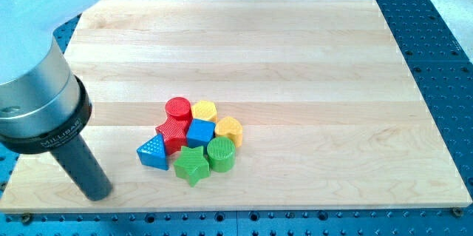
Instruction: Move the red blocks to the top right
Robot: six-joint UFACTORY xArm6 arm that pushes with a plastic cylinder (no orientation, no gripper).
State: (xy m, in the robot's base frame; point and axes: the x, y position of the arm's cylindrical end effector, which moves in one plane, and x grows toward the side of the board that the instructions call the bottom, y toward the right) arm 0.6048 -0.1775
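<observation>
While the arm enters from the view's left edge, its dark rod slants down to the wooden board (310, 58), and my tip (101, 194) rests near the board's lower left corner. There is no pincer on this arm: the rod ends plainly, so nothing can be apart, together or clamped, and the tip holds nothing and touches no block. A silver collar (37, 110) sits above the rod.

All eight blocks form one tight cluster slightly below and left of the board's centre. Taking the blue cube (199, 133) as the centre of a clock face, the red cylinder (177, 108) lies at about 11 o'clock and the red block of uncertain, ribbed shape (171, 134) at 9 o'clock, touching the cube. The two red blocks touch each other. The yellow hexagonal block (204, 110) sits at 12 o'clock, just beside the red cylinder; the yellow heart-like block (229, 129) at 3 o'clock; the green cylinder (220, 154) at 5 o'clock; the green star (191, 164) at 6 o'clock; and the blue triangle (153, 152) at 8 o'clock, against the ribbed red block.

From the cluster, my tip lies at about 8 o'clock, well apart from the blue triangle, the nearest block. A blue perforated table (436, 36) surrounds the board.
</observation>
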